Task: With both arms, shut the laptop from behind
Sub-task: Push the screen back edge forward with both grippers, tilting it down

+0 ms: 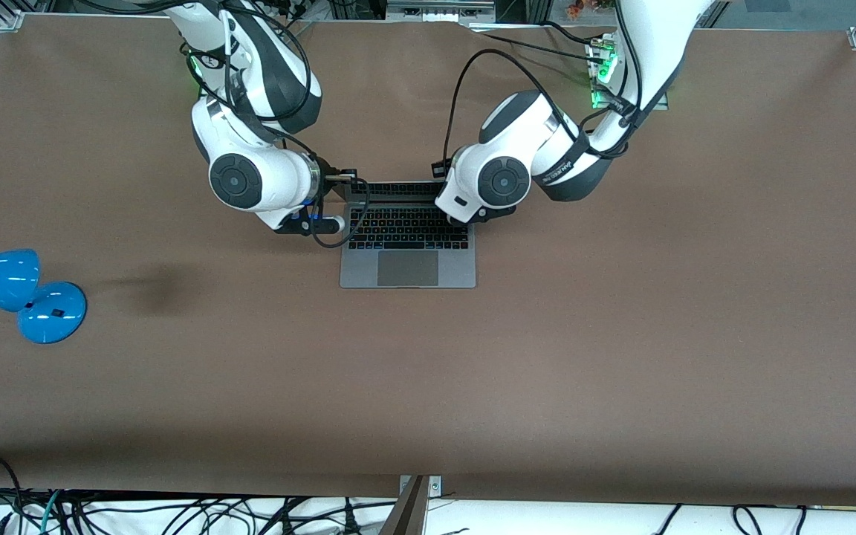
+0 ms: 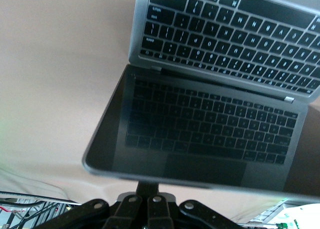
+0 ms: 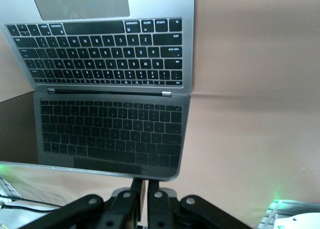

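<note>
Laptop (image 1: 407, 238) sits open mid-table, its lid tilted over the keyboard. From the front camera both arms' wrists hide the lid's two top corners and the grippers themselves. Left wrist view: the left gripper (image 2: 146, 198) has its fingers pressed together against the lid's top edge, and the dark screen (image 2: 200, 134) mirrors the keys. Right wrist view: the right gripper (image 3: 141, 193), fingers likewise together, meets that edge near its other corner. A blue desk lamp (image 1: 23, 293), cut off by the frame, stands toward the right arm's end of the brown table (image 1: 621, 357).
</note>
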Motion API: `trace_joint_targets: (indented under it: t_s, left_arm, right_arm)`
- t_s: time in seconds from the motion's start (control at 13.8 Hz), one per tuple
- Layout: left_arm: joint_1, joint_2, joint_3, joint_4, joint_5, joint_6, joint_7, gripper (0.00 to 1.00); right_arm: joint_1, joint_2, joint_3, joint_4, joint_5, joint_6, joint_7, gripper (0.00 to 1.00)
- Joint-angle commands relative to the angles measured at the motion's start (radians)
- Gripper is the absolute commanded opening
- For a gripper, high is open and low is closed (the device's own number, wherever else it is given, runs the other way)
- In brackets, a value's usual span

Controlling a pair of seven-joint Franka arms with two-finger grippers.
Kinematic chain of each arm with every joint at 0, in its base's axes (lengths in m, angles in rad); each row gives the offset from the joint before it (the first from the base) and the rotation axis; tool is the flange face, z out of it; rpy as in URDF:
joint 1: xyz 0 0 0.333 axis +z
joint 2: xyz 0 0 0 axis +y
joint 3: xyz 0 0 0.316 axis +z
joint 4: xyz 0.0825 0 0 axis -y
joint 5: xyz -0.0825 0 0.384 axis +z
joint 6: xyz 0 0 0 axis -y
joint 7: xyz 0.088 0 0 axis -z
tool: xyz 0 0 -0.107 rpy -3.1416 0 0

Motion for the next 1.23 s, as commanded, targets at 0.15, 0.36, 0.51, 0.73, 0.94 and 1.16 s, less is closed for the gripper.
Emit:
trace_joint_targets:
  t_s: [0.15,0.36,0.51,0.73,0.94,1.16]
  left_arm:
    - [-0.012,0.08,0.006,0.092,0.052,-0.006,-0.012,0.0]
    - [-0.012,0.093,0.017,0.097,0.052,-0.006,-0.01,0.0]
    - [-0.012,0.102,0.02,0.1,0.066,-0.005,-0.01,0.0]
    - [-0.013,0.139,0.026,0.146,0.072,-0.005,-0.01,0.0]
    - [-0.013,0.157,0.036,0.172,0.073,-0.005,-0.007,0.0]
    - [-0.013,0.168,0.048,0.181,0.101,-0.002,0.002,0.0]
  right_arm:
    - [-0.005,0.022,0.0,0.013,-0.014,0.042,-0.043,0.08]
    - [-0.011,0.033,-0.002,0.014,-0.014,0.073,-0.064,0.08]
    - [-0.011,0.042,-0.003,0.025,-0.015,0.081,-0.066,0.08]
    - [-0.01,0.061,-0.005,0.054,-0.055,0.079,-0.068,0.09]
    - [-0.011,0.084,-0.008,0.088,-0.057,0.081,-0.069,0.08]
    - [-0.011,0.094,-0.017,0.111,-0.057,0.081,-0.071,0.08]
